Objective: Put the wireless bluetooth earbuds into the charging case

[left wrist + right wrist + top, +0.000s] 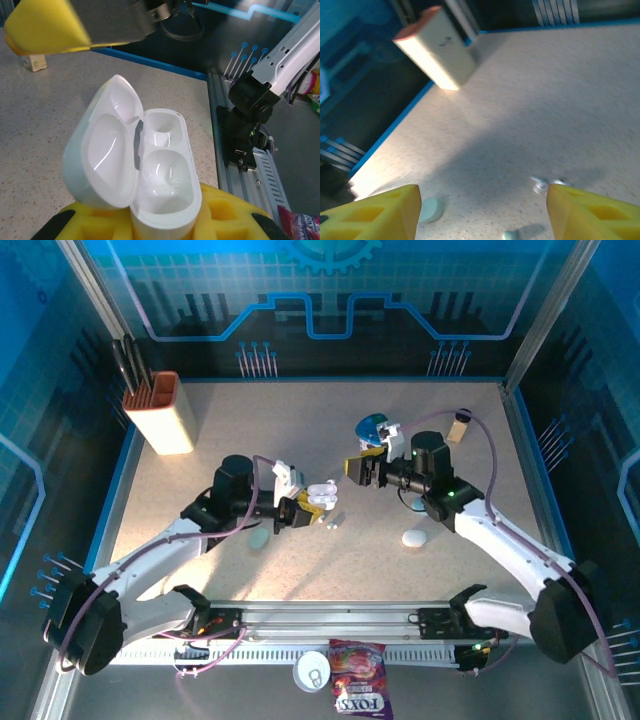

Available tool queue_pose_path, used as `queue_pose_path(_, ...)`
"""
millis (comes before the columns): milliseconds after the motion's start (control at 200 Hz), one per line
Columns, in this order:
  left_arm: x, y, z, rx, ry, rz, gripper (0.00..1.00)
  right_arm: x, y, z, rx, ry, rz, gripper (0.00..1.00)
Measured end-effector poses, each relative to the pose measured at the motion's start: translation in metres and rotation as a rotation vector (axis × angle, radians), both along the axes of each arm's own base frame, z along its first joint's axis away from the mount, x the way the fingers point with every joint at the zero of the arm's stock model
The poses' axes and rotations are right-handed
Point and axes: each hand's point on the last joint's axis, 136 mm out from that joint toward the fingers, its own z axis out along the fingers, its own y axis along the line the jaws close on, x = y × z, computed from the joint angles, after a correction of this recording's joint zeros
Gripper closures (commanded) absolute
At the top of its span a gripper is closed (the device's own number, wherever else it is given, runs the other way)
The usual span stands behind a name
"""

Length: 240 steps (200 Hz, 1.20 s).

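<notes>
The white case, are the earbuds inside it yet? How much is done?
Done: the lid of the white case is flipped open. In hand: the left tool grips the case, and the right tool is open and empty. Left: both cups in the case look empty, and small white earbuds lie on the table, so they need picking up and putting in.
</notes>
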Motion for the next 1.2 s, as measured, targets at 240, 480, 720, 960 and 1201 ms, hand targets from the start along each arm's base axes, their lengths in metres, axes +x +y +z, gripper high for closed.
queue_pose_path(240, 0.004, 0.004, 0.013, -0.031, -0.046, 0.050, 1.00, 0.023, 0.001, -0.073, -0.043, 0.313, -0.140, 0.41)
queue_pose_path(480, 0.004, 0.004, 0.019, -0.043, -0.067, 0.053, 1.00, 0.016, 0.040, -0.144, -0.084, 0.540, -0.171, 0.48)
queue_pose_path(720, 0.002, 0.006, 0.017, -0.041, -0.069, 0.053, 1.00, 0.016, 0.074, -0.186, -0.093, 0.632, -0.200, 0.54)
queue_pose_path(960, 0.000, 0.007, 0.016, -0.035, -0.070, 0.053, 1.00, 0.033, 0.081, -0.193, -0.076, 0.626, -0.244, 0.57)
queue_pose_path(1201, 0.000, 0.007, 0.014, -0.027, -0.077, 0.050, 1.00, 0.040, 0.084, -0.203, -0.077, 0.633, -0.265, 0.60)
